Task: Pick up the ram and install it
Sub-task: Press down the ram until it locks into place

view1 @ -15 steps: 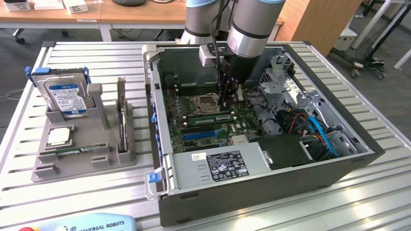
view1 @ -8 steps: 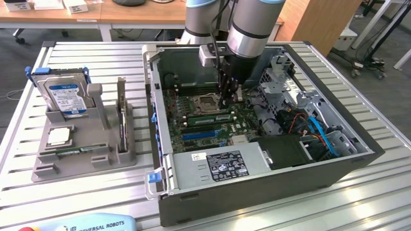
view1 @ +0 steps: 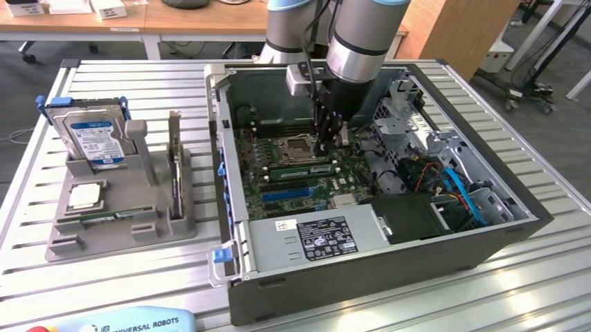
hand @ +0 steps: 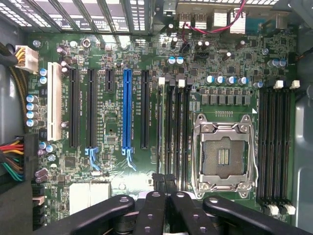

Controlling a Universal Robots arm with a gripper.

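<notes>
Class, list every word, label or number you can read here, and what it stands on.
"UNIVERSAL ROBOTS": light-blue plastic casing.
Blue label on the silver hard drive: too small.
White label on the grey power supply: too small.
Print on the green motherboard: blurred.

We see arm [view1: 358,38] entering at upper middle of frame, grey wrist section near vertical, leaning slightly. Second grey link [view1: 288,28] sits just beside it, toward frame's left. Black gripper [view1: 331,138] points straight down, a little above frame centre. In wrist view, we note gripper [hand: 164,182] jaws drawn together, black linkage bars [hand: 105,208] splayed to either side.
</notes>
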